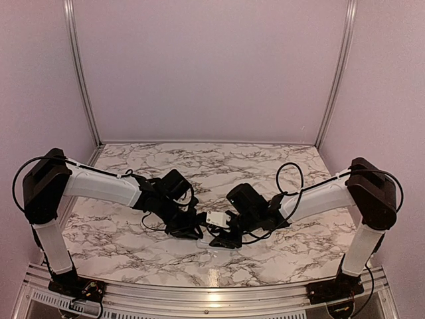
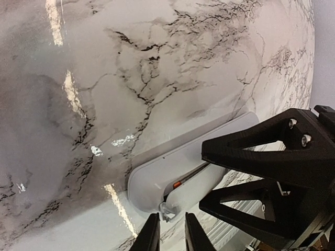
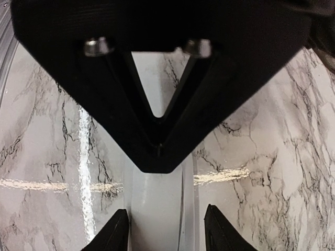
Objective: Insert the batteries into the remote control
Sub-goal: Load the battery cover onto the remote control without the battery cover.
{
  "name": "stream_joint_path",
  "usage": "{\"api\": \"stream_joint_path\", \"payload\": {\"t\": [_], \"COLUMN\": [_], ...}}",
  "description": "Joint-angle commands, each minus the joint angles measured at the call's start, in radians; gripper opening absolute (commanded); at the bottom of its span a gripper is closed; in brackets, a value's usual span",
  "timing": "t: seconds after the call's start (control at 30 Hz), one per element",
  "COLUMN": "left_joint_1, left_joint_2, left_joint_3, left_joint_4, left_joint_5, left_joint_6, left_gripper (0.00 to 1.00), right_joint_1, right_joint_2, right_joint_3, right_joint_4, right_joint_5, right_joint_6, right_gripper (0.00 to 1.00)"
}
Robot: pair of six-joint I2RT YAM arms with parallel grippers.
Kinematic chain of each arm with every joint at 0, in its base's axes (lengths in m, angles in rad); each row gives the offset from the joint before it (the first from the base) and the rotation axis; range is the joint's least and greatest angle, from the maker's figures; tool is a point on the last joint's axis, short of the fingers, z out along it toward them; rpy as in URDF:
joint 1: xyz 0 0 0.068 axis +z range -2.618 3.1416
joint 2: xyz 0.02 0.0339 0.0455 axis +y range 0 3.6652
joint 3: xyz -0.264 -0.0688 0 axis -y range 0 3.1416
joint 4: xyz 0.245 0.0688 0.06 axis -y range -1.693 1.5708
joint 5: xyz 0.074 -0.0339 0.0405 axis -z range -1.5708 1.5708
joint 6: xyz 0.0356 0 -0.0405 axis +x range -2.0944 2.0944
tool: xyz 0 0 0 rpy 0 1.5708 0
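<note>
Lying on the marbled surface (image 1: 119, 239) midway between the two arms, the remote control (image 2: 157, 180) shows its plain white back, with its rounded end toward the left arm's camera. A long groove (image 2: 194, 170) runs along that back with an orange speck (image 2: 178, 184) in it, and a small greyish wire-like piece (image 2: 167, 210) sits at the rounded end. What these small parts are I cannot tell.

The left end effector (image 2: 172, 236) hovers just short of that rounded end. Its two black fingertips are a narrow gap apart, with nothing seen between them.

The right end effector (image 3: 168, 232) comes from the other side and straddles the remote control across its width, one finger along each long edge. From its own camera the white body fills nearly all the space between the fingers, leaving a thin sliver on one side. Whether they press on it or merely sit beside it I cannot tell.

In the overhead view both end effectors meet over the remote control near the middle of the surface, and cables (image 1: 289, 174) loop from the wrists.
</note>
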Motion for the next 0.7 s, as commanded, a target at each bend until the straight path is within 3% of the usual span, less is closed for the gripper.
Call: {"api": "stream_joint_path", "payload": {"t": [0.0,0.37,0.67], "left_joint_1": [0.008,0.063,0.067], "left_joint_2": [-0.058,-0.163,-0.192], "left_joint_3": [-0.017,-0.123,-0.215], "left_joint_4": [0.087,0.202,0.294], "left_joint_5": [0.033,-0.015,-0.048], "left_joint_6": [-0.013,-0.032,0.014], "left_gripper": [0.19,0.23,0.23], "right_joint_1": [-0.005,-0.045,-0.052], "right_joint_2": [-0.027,-0.135,-0.11], "right_joint_3": [0.003,-0.027,-0.02], "right_joint_4": [-0.011,-0.025,-0.082], "right_joint_5": [0.025,0.005,-0.013], "right_joint_6": [0.017,0.052,0.062], "right_gripper": [0.51,0.68,0.69]}}
